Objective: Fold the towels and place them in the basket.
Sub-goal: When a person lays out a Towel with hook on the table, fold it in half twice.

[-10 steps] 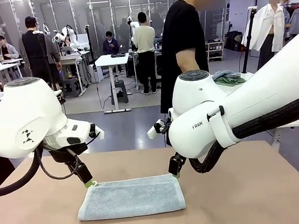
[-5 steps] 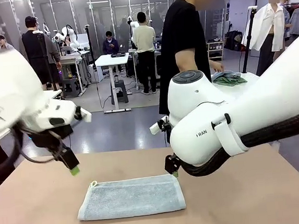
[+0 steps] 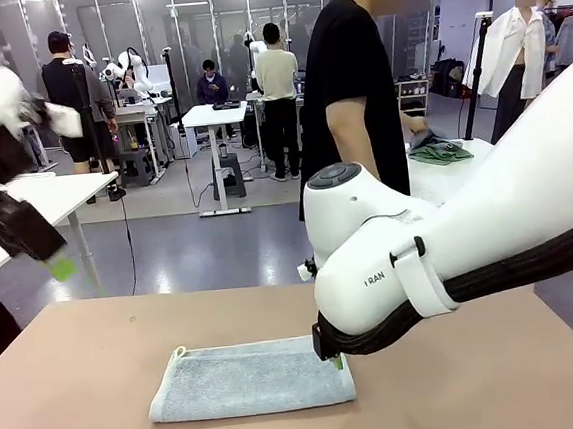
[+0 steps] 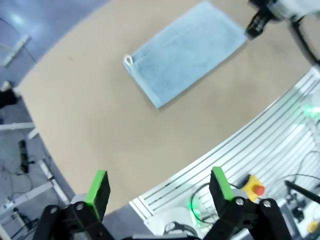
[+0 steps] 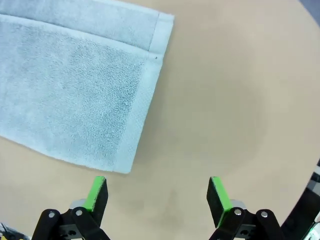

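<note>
Tan tabletop [image 3: 501,376], workshop floor behind with desks and people well off. One person [image 3: 356,88] in a black T-shirt stands at the far side, a hand on a crumpled green-grey cloth [image 3: 439,148] on a white side table.

Towel [image 3: 251,378] – pale blue-grey, folded flat into a long rectangle, lying near the middle of the tabletop. Long axis runs across the front view, left to right, roughly parallel to the near table edge. A small hanging loop [image 3: 181,352] sits at its far left corner. Short ends face the two arms. The right wrist view shows the layers: a narrower strip of an under layer shows past the top layer along one long side, hemmed short end alongside.

Right gripper [image 5: 157,192] – low, at the towel's far right corner in the front view [image 3: 332,357]. Its own camera puts it over bare table just beside the towel's short end. Jaws spread wide, nothing between them. Whether a fingertip touches the cloth, cannot tell.

Left gripper [image 4: 159,187] – high and well off to the left, blurred in the front view [image 3: 58,265], clear of the towel. Jaws wide apart, empty. Its camera looks down on the towel [image 4: 185,50] from afar, lying slantwise in that view, with the loop [image 4: 128,61] at the end farther from the right arm.
</note>
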Available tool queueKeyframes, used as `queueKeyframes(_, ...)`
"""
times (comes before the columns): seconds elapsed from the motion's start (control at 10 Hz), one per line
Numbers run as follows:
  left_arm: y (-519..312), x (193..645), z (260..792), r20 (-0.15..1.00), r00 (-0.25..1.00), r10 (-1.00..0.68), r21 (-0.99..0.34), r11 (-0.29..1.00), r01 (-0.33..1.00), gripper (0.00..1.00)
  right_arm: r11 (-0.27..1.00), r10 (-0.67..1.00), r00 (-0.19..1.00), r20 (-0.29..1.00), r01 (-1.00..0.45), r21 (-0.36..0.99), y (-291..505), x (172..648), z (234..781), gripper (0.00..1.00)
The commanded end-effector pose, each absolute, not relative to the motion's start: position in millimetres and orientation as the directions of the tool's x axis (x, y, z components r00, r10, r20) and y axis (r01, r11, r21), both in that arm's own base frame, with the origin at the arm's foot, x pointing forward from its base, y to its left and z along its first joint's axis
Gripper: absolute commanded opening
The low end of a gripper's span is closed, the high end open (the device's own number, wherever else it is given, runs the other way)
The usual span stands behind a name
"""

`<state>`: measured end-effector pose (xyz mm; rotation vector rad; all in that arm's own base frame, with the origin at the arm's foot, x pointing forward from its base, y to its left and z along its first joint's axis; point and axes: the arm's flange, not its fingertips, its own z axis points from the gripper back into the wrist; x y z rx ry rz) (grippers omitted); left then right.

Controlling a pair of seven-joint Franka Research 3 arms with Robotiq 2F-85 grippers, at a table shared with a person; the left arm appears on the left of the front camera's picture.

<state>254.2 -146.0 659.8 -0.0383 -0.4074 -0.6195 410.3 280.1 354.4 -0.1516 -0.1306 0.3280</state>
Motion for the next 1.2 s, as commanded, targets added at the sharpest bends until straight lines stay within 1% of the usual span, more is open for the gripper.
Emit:
queueKeyframes(0.0,-133.2,232.4,687.3,0.437,0.761,-0.479,0.053,0.859,0.510,1.00,0.959,0.268,0.957,0.114,-0.254,-0.123,288.3,421.8,340.9,1.00)
queueKeyframes(0.1,-127.3,215.6,705.1,0.464,0.761,-0.454,0.039,0.869,0.494,1.00,0.963,0.259,0.958,0.120,-0.247,-0.106,286.2,423.0,335.1,1.00)
queueKeyframes(0.2,-121.4,194.1,725.1,0.491,0.747,-0.448,0.038,0.868,0.495,1.00,0.970,0.243,0.961,0.133,-0.238,-0.053,281.9,423.2,330.4,1.00)
queueKeyframes(0.3,-117.4,183.0,736.8,0.494,0.752,-0.437,0.039,0.875,0.483,1.00,0.972,0.235,0.963,0.133,-0.236,-0.005,279.4,424.3,326.7,1.00)
queueKeyframes(0.5,-109.6,158.5,760.0,0.505,0.746,-0.434,0.028,0.872,0.488,1.00,0.977,0.208,0.970,0.128,-0.213,0.027,277.0,427.5,315.4,1.00)
queueKeyframes(0.8,-122.0,114.4,781.2,0.527,0.719,-0.452,0.104,0.875,0.474,1.00,0.980,0.181,0.977,0.116,-0.189,0.061,273.9,432.9,302.0,1.00)
queueKeyframes(1.1,-119.2,91.8,787.8,0.578,0.699,-0.421,0.121,0.891,0.437,1.00,0.981,0.166,0.980,0.106,-0.176,0.084,270.5,435.3,294.3,1.00)
